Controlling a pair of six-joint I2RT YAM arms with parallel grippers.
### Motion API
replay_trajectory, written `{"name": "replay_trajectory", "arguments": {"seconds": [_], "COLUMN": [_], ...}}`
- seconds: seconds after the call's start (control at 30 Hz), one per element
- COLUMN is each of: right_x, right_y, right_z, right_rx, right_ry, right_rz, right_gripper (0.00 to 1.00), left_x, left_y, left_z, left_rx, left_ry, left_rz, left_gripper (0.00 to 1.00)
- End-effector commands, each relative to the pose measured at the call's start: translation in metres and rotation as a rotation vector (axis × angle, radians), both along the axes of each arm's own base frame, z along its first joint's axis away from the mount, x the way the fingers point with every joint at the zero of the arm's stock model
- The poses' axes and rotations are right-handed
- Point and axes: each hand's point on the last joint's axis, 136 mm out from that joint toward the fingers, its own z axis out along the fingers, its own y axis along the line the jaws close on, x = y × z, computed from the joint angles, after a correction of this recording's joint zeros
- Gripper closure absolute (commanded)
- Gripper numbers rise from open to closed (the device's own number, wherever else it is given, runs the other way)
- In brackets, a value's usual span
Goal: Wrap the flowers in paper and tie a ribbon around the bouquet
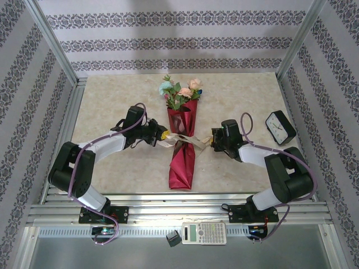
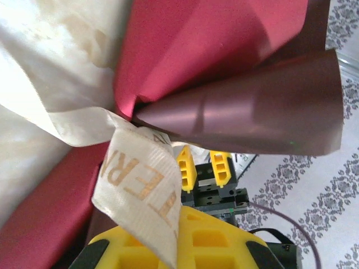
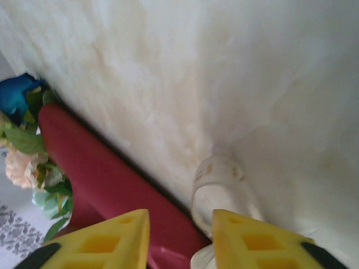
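One grey pocket calculator lies nearest, on the metal rail between the two arm bases. One small black block sits just beside it on its left. Beyond, on the pale marbled table, lies the single bouquet. It is a narrow cone of crimson paper, tip toward the arms. A handful of pink, peach and teal flowers with green leaves fills its far, wide end. One cream gauzy ribbon printed with gold letters crosses the cone at about its middle. The yellow-fingered left gripper is clenched on the ribbon's left end, just beside the cone. The right gripper stands on the cone's other side with its two fingers parted, grasping nothing. The ribbon's right end lies slack by their tips. One black square clock sits well apart, near the table's right edge.
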Motion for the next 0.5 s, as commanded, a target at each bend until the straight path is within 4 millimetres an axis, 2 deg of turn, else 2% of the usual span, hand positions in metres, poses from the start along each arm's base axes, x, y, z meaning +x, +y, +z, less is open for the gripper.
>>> {"name": "replay_trajectory", "arguments": {"seconds": [0.0,0.13,0.27,0.37,0.47], "right_x": [-0.006,-0.018,-0.02,-0.019,-0.013], "right_y": [0.014,0.023,0.021,0.027,0.04], "right_z": [0.012,0.01,-0.003,-0.008,-0.005], "right_rx": [-0.002,-0.024,-0.053,-0.041,-0.031], "right_ry": [0.018,0.051,0.087,0.095,0.078], "right_rz": [0.065,0.126,0.176,0.227,0.291], "right_gripper": [0.6,0.6,0.61,0.61,0.61], "left_x": [0.008,0.007,0.008,0.007,0.007], "left_y": [-0.014,-0.016,-0.018,-0.019,-0.02], "left_z": [0.019,0.019,0.022,0.022,0.021], "left_rx": [-0.05,-0.049,-0.053,-0.051,-0.05], "left_ry": [-0.051,-0.053,-0.058,-0.057,-0.054], "left_rz": [-0.022,-0.026,-0.03,-0.035,-0.035], "left_gripper": [1.0,1.0,1.0,1.0,1.0]}}
